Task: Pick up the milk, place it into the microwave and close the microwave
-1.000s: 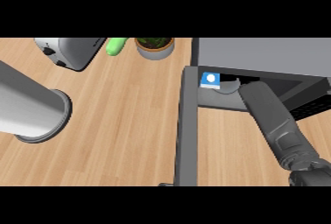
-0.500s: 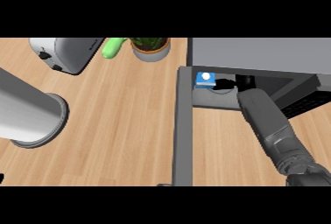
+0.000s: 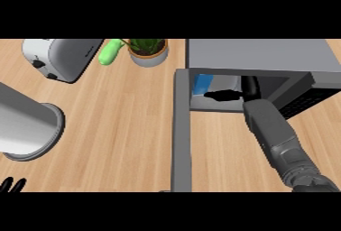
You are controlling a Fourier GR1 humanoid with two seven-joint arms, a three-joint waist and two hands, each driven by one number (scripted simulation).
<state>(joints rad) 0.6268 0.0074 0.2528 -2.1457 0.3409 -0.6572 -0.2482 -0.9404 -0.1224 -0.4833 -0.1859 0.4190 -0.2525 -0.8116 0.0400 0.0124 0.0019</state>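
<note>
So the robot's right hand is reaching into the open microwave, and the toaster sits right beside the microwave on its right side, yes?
Not quite. The toaster stands far off at the counter's left end, with the potted plant between it and the microwave. The rest holds: the head view shows the right hand reaching into the open microwave.

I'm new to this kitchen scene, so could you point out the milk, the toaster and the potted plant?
milk (image 3: 202,84), head view, its blue side.
toaster (image 3: 61,57), head view, its silver top.
potted plant (image 3: 149,59), head view, the pot's rim.
</note>
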